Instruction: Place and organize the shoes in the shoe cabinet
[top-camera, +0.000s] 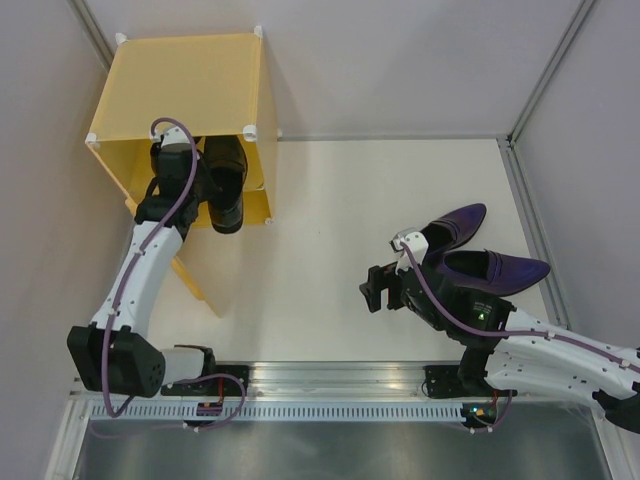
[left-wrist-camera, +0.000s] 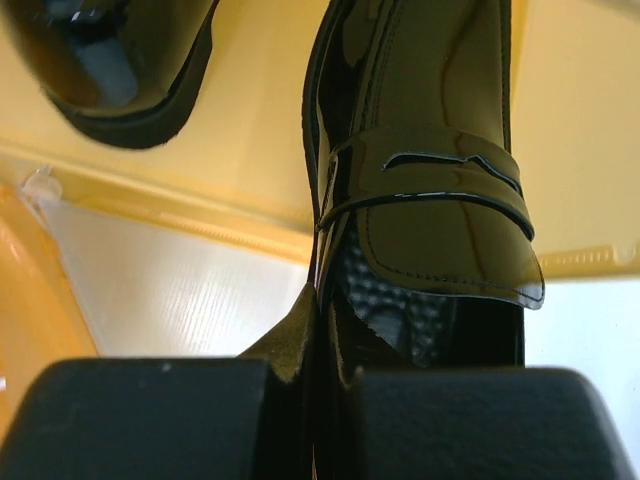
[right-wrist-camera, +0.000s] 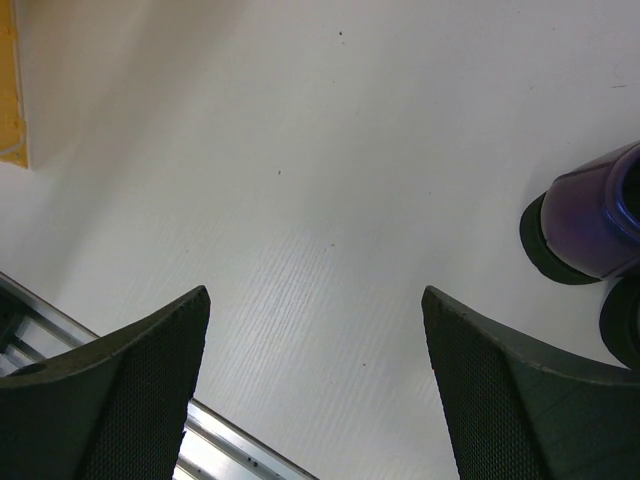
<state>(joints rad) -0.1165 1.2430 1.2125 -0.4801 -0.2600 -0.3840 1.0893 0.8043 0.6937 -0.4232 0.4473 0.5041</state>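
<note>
Left gripper (left-wrist-camera: 312, 385), jaws clamped on 1 black shoe (left-wrist-camera: 430, 190) at the shoe cabinet (top-camera: 190, 85): ease it in toe-first, parallel beside its mate (left-wrist-camera: 110, 70). Right gripper (right-wrist-camera: 312, 300): jaws wide apart, empty.

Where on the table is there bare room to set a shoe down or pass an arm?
Bare: the middle of the table, between the shoe cabinet and the purple shoes. Crowded: the cabinet mouth, where the left claw grips a black shoe beside its mate.
</note>
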